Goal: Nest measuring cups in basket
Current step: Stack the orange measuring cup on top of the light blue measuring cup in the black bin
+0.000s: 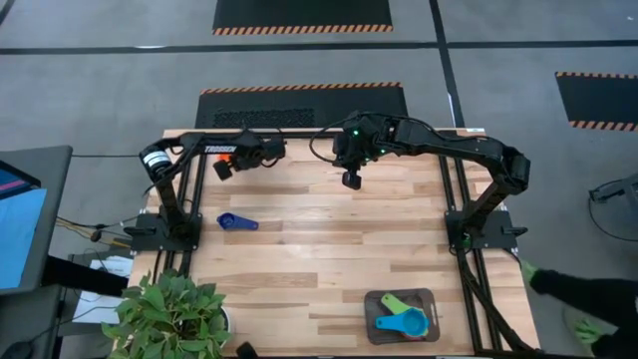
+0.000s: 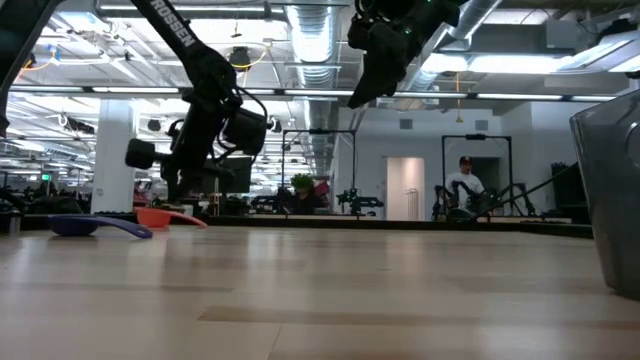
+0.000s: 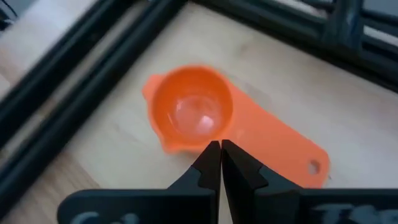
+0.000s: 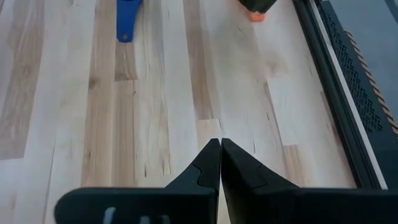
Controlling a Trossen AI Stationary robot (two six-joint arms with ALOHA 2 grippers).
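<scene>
An orange measuring cup (image 3: 189, 115) lies upright on the table near the far left corner, its flat handle (image 3: 292, 158) flat on the wood. My left gripper (image 3: 219, 152) is shut and hangs right over the spot where the bowl meets the handle; the low view shows it (image 2: 188, 195) just above the cup (image 2: 165, 216). A blue cup (image 1: 236, 221) lies on the table's left part. The dark grey basket (image 1: 429, 297) sits at the near right and holds a green cup (image 1: 394, 302) and a blue cup (image 1: 404, 322). My right gripper (image 4: 220, 152) is shut, high over the far middle. My left gripper points down from above with shut fingers (image 3: 208, 163) over the orange cup's rim beside the handle root (image 3: 239, 134). I cannot tell whether the fingertips touch the cup. The cup rests on the table.
A black frame rail (image 3: 74, 93) runs close beside the orange cup at the table's edge. A potted plant (image 1: 169, 314) stands at the near left corner. A wide stretch of bare wood (image 1: 339, 239) lies between the cups and the basket.
</scene>
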